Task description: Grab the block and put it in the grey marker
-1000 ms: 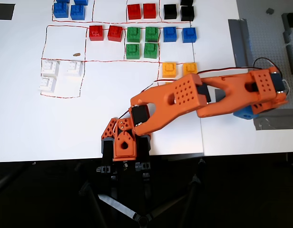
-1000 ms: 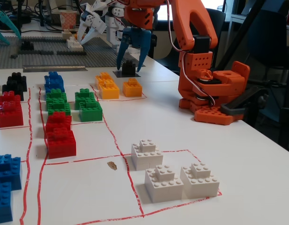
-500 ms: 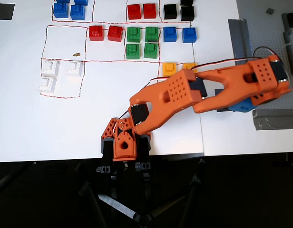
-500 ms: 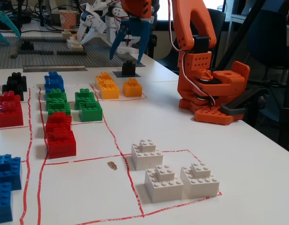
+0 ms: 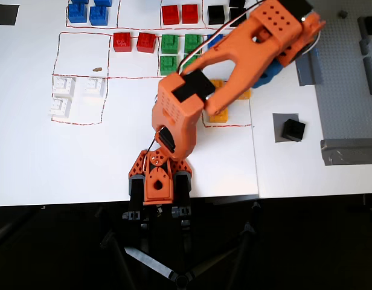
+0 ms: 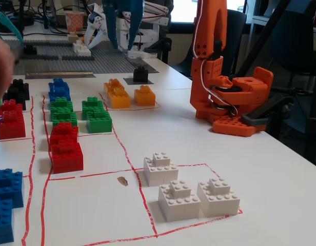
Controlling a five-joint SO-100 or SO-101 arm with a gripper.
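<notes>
The black block (image 5: 293, 129) stands on the small dark-grey marker (image 5: 278, 125) right of the white sheet, apart from the arm. In the fixed view the block (image 6: 141, 74) sits on the marker (image 6: 128, 81) at the back. My orange arm (image 5: 234, 72) reaches up and right over the yellow blocks. The gripper (image 6: 123, 43) hangs from the top of the fixed view, raised above the table just left of the block. Its blue fingers (image 6: 111, 25) stand apart with nothing between them. From overhead only a blue part of it (image 5: 269, 75) shows under the arm.
Red-lined fields hold white blocks (image 5: 71, 93), red blocks (image 5: 133, 42), green blocks (image 5: 179, 51), blue blocks (image 5: 89, 11), yellow blocks (image 6: 128, 95) and other black blocks (image 5: 225, 13). A grey baseplate (image 5: 349, 78) lies at the right. A person's hand (image 6: 0, 61) is at the fixed view's left edge.
</notes>
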